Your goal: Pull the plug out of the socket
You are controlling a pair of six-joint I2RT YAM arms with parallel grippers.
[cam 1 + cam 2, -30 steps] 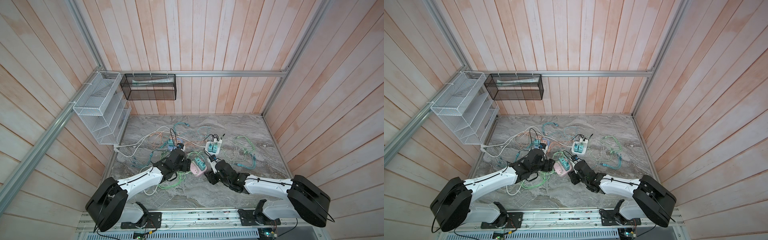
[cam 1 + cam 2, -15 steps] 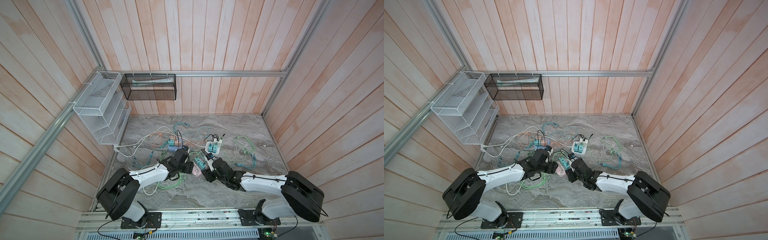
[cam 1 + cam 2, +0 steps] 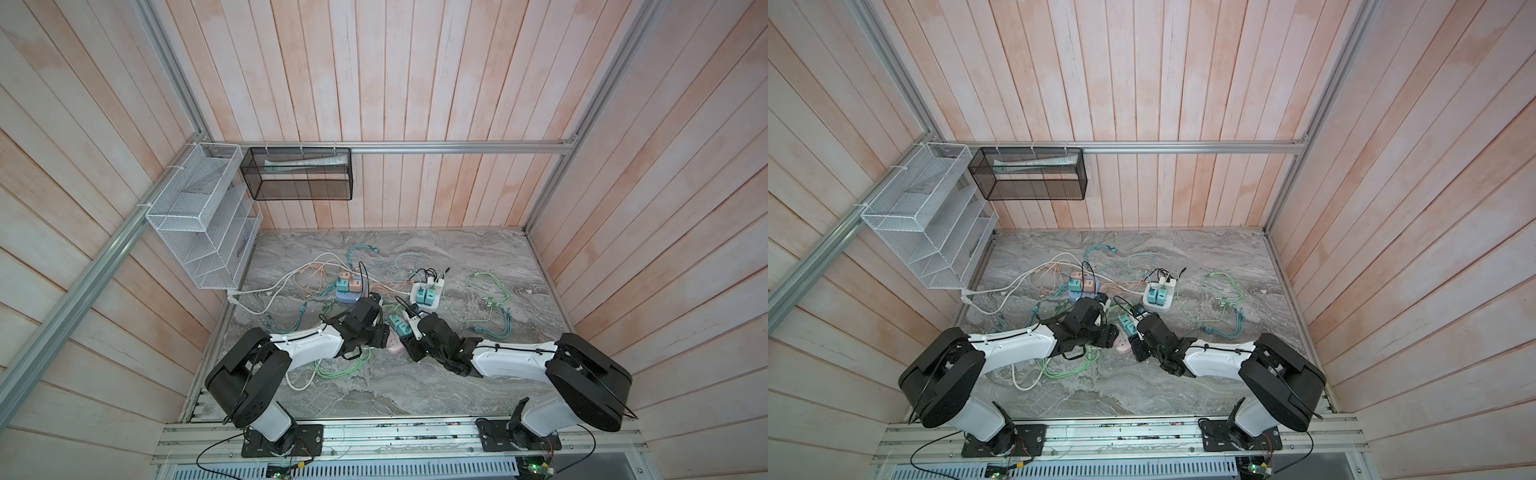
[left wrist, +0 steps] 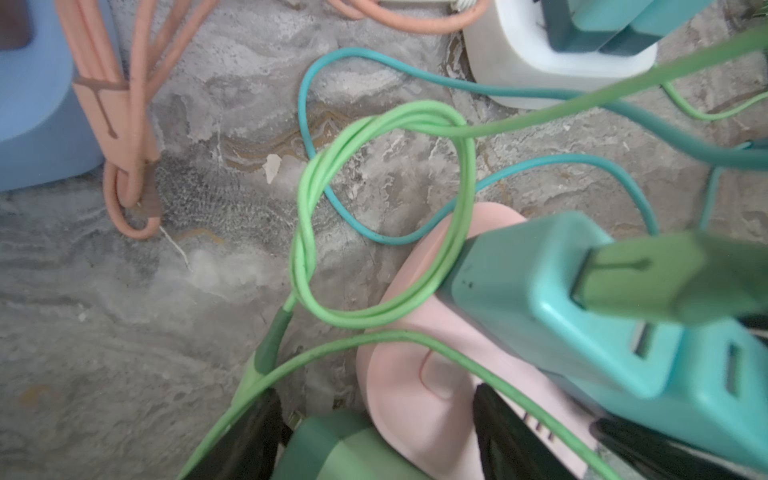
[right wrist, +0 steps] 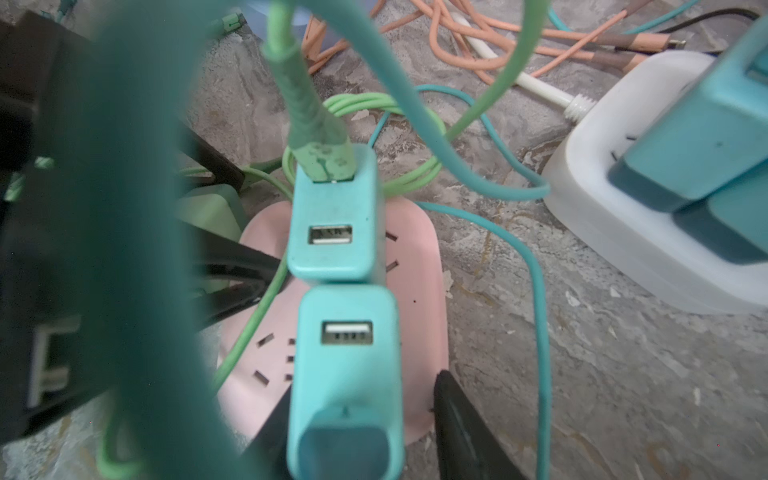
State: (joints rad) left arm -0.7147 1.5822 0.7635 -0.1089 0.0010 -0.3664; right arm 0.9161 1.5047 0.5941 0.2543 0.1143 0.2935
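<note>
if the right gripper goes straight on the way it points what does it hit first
Probably the near teal charger, which sits between its jaws on the pink power strip; depth is unclear.

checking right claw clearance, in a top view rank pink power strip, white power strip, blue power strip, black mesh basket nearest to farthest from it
1. pink power strip: directly at the right claw.
2. white power strip: just behind, toward the back wall.
3. blue power strip: farther back and left.
4. black mesh basket: hung on the back wall.
</note>
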